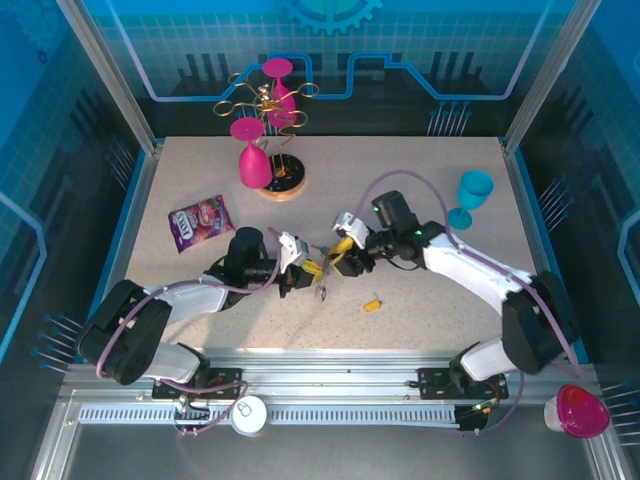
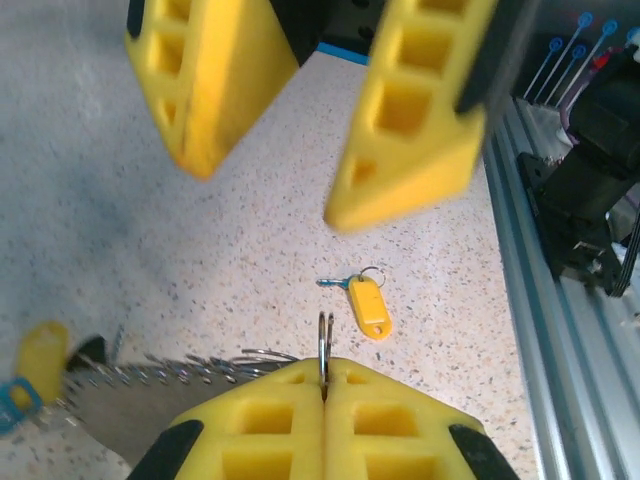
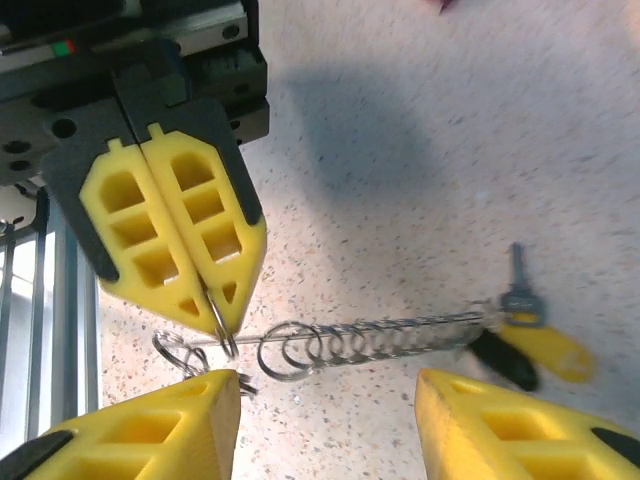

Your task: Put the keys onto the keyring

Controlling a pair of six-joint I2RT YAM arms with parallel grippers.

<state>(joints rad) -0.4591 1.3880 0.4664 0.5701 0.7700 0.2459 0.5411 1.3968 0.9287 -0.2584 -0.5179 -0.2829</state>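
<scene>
Speckled table (image 1: 420, 310): purple packet (image 1: 200, 220), perhaps sweets; blue goblet (image 1: 472, 197); yellow-tagged key (image 2: 368, 305).

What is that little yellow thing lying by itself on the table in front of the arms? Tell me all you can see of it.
It is a small key with a blue-teal blade, joined by a thin wire ring to an oblong yellow-orange plastic tag. The tag looks smooth, with a small hole at its far end. The whole thing lies flat on the speckled table, and nothing else touches it.
</scene>
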